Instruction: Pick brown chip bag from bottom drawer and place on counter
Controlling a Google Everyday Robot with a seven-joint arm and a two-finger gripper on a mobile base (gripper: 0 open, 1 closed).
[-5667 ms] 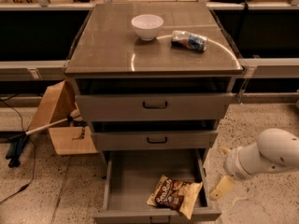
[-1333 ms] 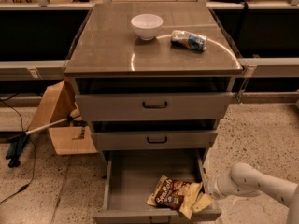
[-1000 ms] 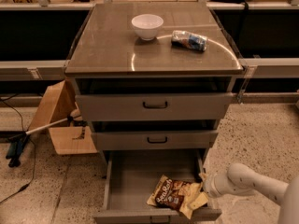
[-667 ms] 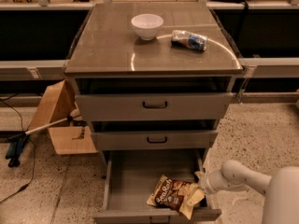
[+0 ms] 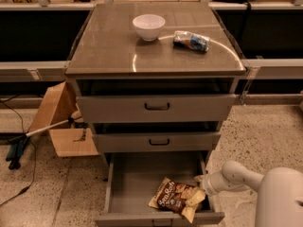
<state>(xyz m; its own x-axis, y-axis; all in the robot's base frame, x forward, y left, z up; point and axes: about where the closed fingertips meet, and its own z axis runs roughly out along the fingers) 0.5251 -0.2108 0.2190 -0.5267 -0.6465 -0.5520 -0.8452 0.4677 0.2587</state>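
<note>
1. Your bag (image 5: 174, 197) lies in the open bottom drawer (image 5: 135, 176), toward its front right.
2. Your gripper (image 5: 200, 181) sits low in that drawer at the bag's right edge; whether it grips the bag, you cannot tell.
3. On the surface (image 5: 109, 46) above, a bowl (image 5: 148, 26) stands near a packet (image 5: 191, 40).

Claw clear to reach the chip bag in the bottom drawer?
Likely yes: the bottom drawer is open, the chip bag lies uncovered, and the claw sits at its right edge, nothing between.
</note>
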